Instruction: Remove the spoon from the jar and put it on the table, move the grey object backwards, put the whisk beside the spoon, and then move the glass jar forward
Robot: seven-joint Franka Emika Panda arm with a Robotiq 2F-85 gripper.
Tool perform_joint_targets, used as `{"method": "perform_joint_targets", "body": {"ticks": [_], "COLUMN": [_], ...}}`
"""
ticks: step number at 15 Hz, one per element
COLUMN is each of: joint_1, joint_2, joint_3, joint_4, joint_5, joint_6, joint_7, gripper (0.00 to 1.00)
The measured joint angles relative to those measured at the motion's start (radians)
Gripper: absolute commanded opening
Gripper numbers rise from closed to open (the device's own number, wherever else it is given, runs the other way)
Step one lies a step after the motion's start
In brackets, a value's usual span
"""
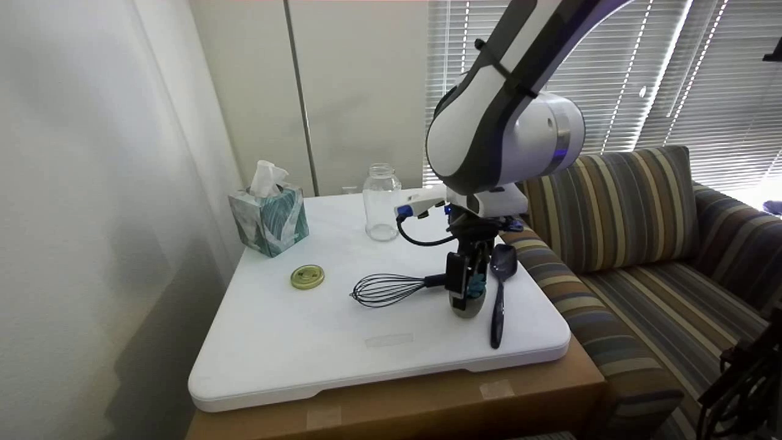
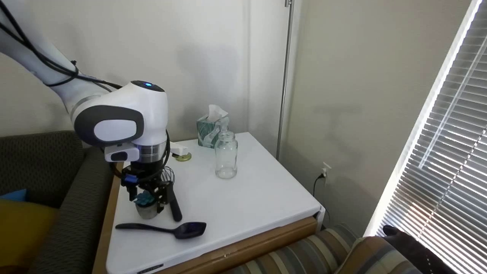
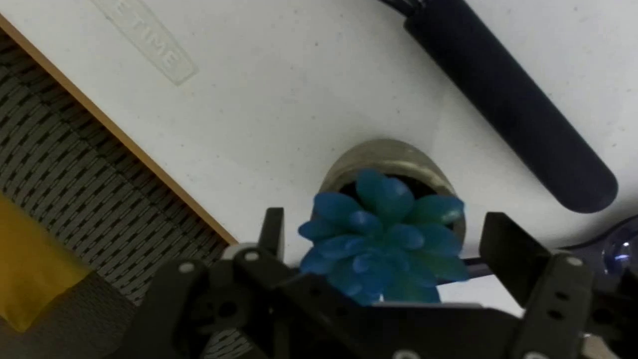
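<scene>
Jar [image 1: 382,208]: glass, likely slick and fragile, toward the surface's [image 1: 275,348] far edge in an exterior view; you'd clasp its body.
Whisk [image 1: 410,285]: probably light, springy at the wires; take the handle, which ends near the plant pot [image 1: 468,307].
Pincer [image 3: 386,234]: spread, pinching nothing, set astride the plant pot.
Plant pot: between your jaws, near the right front corner; likely stiff, hefty for its bulk; grip below the pliable-looking leaves [image 3: 379,244].
Spoon [image 1: 500,298]: near the right edge; likely light and stiff.
</scene>
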Motion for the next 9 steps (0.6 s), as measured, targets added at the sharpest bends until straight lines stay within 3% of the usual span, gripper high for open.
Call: {"method": "perform_joint_targets", "body": {"ticks": [6,9], "joint_1": [0.003,0.002], "joint_2": [0.0,-0.003], "joint_3": [0.001,0.0], "joint_4": [-0.006,-0.008], "joint_5": [0.0,0.0], "joint_6": [-0.001,-0.002], "joint_7": [0.0,0.0], "gripper": [0.42,0.42]}}
